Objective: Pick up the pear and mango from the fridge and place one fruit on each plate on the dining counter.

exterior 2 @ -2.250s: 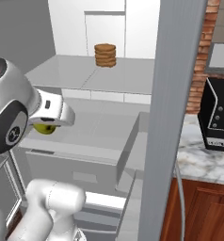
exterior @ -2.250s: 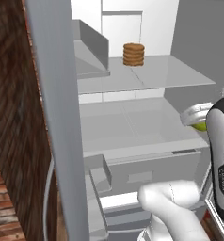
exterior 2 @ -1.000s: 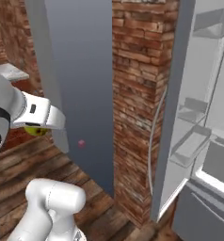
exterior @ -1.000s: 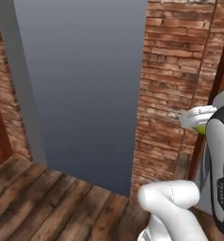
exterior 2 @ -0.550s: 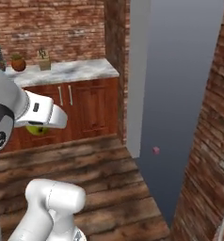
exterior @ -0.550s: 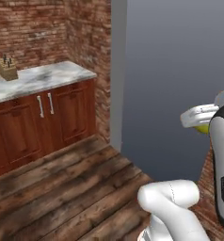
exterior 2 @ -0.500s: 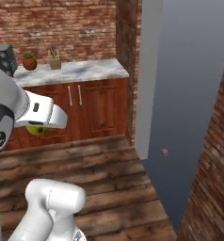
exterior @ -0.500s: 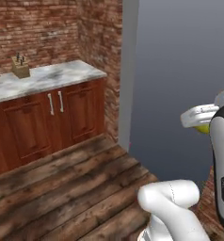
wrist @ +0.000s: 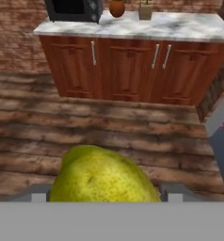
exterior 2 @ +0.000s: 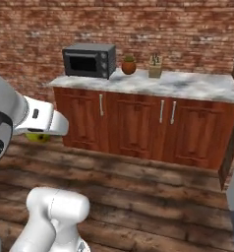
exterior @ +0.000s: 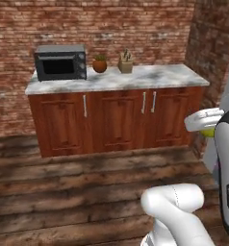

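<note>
The pear, yellow-green and speckled, sits between my gripper's two fingertips, which are shut on it. From the left base view the gripper is at the right edge with the pear peeking out under the white hand. In the right base view the gripper holds the pear at the left, well above the floor. A grey panel of the fridge shows at the right. The mango, the plates and the dining counter are out of view.
Ahead stands a wall counter with a marble top and red-brown cabinet doors, against a brick wall. On it are a black microwave, a potted plant and a small holder. Wooden floor lies between.
The base has turned, so the whole view has swung from the fridge past the brick wall to the wall counter. The pear stays in the gripper.
</note>
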Robot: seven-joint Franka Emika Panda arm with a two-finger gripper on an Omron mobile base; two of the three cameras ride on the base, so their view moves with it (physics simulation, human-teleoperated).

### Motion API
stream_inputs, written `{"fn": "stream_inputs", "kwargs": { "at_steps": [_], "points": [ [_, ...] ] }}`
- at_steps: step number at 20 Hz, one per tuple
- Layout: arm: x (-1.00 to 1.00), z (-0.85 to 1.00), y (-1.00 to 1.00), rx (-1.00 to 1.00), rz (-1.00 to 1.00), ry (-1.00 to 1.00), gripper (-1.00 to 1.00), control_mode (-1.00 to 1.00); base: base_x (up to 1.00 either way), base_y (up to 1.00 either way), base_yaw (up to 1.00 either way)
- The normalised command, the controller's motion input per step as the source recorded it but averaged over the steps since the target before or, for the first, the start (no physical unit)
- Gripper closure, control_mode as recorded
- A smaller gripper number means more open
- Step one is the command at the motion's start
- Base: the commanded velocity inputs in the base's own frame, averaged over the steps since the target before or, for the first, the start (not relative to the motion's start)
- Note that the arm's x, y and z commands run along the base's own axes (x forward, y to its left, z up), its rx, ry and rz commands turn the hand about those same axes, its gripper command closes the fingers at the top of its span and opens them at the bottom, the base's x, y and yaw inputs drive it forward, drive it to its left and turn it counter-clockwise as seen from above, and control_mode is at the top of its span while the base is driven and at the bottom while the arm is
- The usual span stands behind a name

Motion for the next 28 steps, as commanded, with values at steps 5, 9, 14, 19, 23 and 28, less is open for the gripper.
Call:
{"fn": "stream_inputs", "kwargs": {
  "at_steps": [5, 9, 14, 19, 23, 28],
  "points": [
    [0.00, 0.00, 0.00, 0.00, 0.00, 0.00, 1.00, 1.00, 0.96, 0.04, 0.73],
    [0.00, 0.00, 0.00, 0.00, 0.00, 0.00, 1.00, 1.00, 1.00, 0.00, 0.59],
    [0.00, 0.00, 0.00, 0.00, 0.00, 0.00, 1.00, 1.00, 1.00, 0.00, 0.55],
    [0.00, 0.00, 0.00, 0.00, 0.00, 0.00, 1.00, 1.00, 1.00, 0.00, 0.53],
    [0.00, 0.00, 0.00, 0.00, 0.00, 0.00, 1.00, 1.00, 1.00, 0.00, 0.59],
    [0.00, 0.00, 0.00, 0.00, 0.00, 0.00, 1.00, 1.00, 1.00, -0.10, 0.64]
  ]
}}
